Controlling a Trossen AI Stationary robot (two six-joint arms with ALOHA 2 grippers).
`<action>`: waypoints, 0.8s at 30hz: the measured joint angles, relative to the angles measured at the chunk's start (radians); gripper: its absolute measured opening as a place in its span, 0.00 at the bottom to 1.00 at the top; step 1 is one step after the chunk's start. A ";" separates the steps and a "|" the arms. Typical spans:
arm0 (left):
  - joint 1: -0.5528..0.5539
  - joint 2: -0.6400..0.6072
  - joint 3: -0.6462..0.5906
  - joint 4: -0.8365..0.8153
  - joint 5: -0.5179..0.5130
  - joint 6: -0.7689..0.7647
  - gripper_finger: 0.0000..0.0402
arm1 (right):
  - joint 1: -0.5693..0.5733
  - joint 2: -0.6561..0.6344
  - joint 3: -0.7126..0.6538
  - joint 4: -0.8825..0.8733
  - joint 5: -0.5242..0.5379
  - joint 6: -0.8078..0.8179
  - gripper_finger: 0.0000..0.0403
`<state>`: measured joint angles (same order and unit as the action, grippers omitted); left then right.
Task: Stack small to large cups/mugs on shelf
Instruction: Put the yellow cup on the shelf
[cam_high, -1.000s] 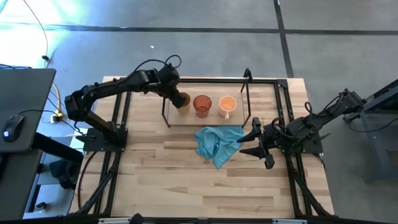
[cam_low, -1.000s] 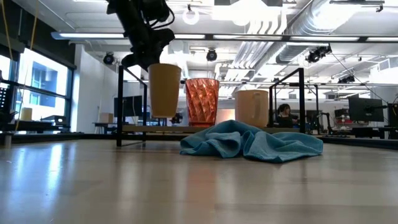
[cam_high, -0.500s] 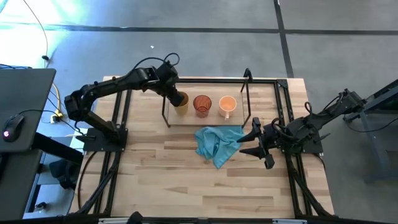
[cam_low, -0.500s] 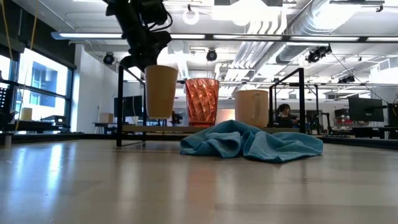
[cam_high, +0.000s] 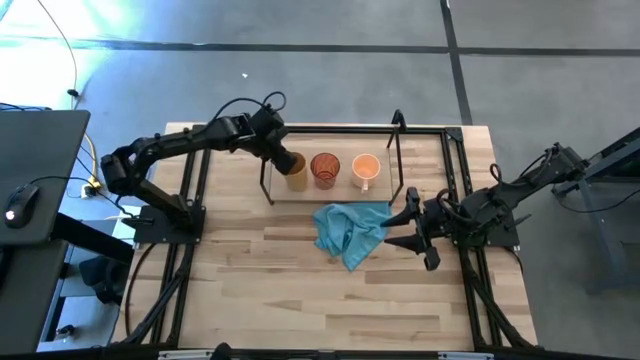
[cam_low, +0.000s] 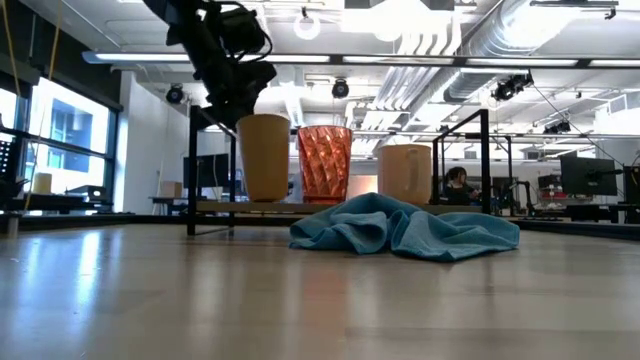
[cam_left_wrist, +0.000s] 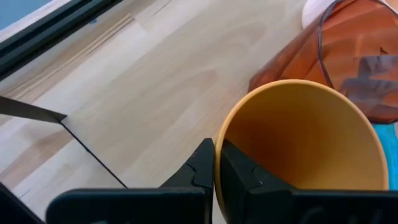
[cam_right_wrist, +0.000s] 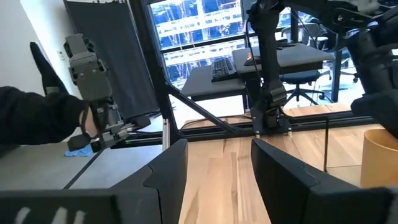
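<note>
High view: overhead, straight down, whole table (cam_high: 300, 290) in frame, shelf (cam_high: 330, 192) near its far edge.
Low view: at tabletop height, level, facing the shelf (cam_low: 215, 208) and room beyond; teal cloth (cam_low: 405, 228) just before the shelf.
Left wrist view: very close, looking down into the amber-brown cup (cam_left_wrist: 301, 140) on the shelf.
Right wrist view: raised well above the table, looking across the table from beside the shelf.
High and low views share shelf, cups, cloth.

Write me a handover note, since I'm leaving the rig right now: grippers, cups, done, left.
Left gripper: pinching the amber cup's rim, the cup seemingly resting on the shelf.
Right gripper: open, idle beside the teal cloth.
Red ribbed cup and orange mug stand in line on the shelf.
Done: all three cups on the shelf.
Left: release the amber cup, withdraw, check size order.
</note>
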<state>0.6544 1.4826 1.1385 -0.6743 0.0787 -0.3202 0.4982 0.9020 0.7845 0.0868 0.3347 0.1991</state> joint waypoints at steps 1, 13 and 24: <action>0.000 0.000 -0.001 0.006 0.000 -0.001 0.00 | -0.005 0.000 0.000 0.000 0.000 0.001 0.42; 0.000 0.004 0.063 -0.069 -0.063 0.002 0.00 | -0.061 0.000 0.000 -0.022 -0.037 -0.002 0.42; -0.016 0.004 0.100 -0.145 -0.073 0.001 0.00 | -0.080 0.000 0.000 -0.046 -0.058 -0.021 0.42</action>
<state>0.6389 1.4868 1.2381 -0.8190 0.0055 -0.3189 0.4183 0.9020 0.7845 0.0411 0.2771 0.1783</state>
